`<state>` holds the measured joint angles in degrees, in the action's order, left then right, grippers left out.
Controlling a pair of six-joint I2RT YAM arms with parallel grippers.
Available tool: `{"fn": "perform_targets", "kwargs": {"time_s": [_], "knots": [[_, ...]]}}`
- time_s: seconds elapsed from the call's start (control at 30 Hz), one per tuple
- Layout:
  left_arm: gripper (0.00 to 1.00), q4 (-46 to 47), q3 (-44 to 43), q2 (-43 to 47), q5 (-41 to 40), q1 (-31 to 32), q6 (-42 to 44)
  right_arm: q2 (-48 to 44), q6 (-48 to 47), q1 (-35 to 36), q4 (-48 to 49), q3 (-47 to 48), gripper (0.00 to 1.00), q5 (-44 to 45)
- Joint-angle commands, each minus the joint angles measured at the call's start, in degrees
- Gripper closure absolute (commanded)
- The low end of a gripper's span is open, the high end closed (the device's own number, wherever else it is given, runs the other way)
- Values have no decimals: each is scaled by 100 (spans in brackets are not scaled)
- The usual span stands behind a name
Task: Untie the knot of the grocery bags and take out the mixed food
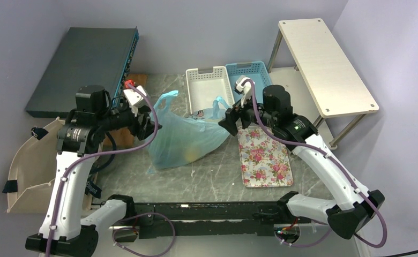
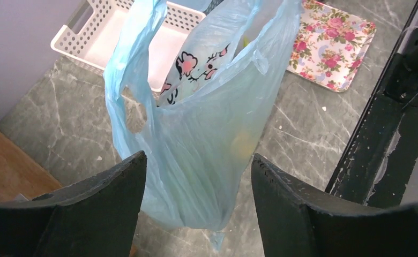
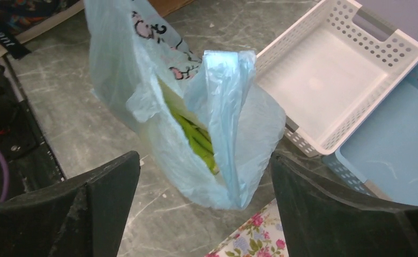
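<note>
Currently, light-blue plastic bag (image 1: 183, 138) is sagging on open marble tabletop (image 1: 207, 179) between left gripper (image 2: 197, 159) and right gripper (image 3: 204, 159), both hovering, jaws spread wide.

1. This is a robot lab, a spot for tests and not a home.
2. The left arm (image 1: 67, 182) and the right arm (image 1: 325, 160) are robot arms. They are fixed to a black rail (image 1: 207, 211) at the near edge of the table (image 1: 207, 179).
3. Purple cables (image 1: 153, 115) run along both arms.
4. Plain pale walls (image 1: 207, 27) stand close around the table, like a box.
5. A flat dark box (image 1: 78, 64) with blue along one edge leans at the back left.
6. Only a few home things sit here: a white basket (image 1: 207, 88), a blue basket (image 1: 260, 72), a flowery tray (image 1: 266, 155) and a light-blue plastic bag (image 1: 185, 139).
7. A small pale shelf (image 1: 325, 64) on metal legs stands at the right.
</note>
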<state>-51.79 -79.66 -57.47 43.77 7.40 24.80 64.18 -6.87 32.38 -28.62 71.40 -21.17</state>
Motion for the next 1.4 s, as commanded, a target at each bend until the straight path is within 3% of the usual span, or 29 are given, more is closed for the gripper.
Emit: {"fn": "perform_targets", "kwargs": {"time_s": [0.0,0.23,0.33,0.53,0.8,1.0,1.07,1.17,1.27,1.37], "knots": [[26,442,-142,104,-381,217,-250,309,18,-3,405,314,6,470],[25,1096,-215,-107,-2633,1089,284,625,112,-9,574,490,8,882],[25,1539,-88,-250,-3572,1581,357,696,157,-2,661,501,15,843],[31,2324,-79,-789,-4820,1686,344,764,120,-4,677,553,28,874],[27,2642,44,-1189,-4052,1677,239,824,62,-9,857,463,47,1136],[22,4092,824,-1247,-4681,1677,488,854,63,-14,976,434,57,1329],[21,4522,967,-1318,-4906,1677,579,862,75,-13,975,431,69,1323],[23,4884,926,-1354,-4796,1677,496,847,121,-12,977,444,96,1319],[23,4682,493,-1312,-4024,1604,-271,810,122,-14,995,457,100,1269],[23,4723,139,-1032,-2506,1398,-1393,696,91,-16,1077,470,100,1183]]}}
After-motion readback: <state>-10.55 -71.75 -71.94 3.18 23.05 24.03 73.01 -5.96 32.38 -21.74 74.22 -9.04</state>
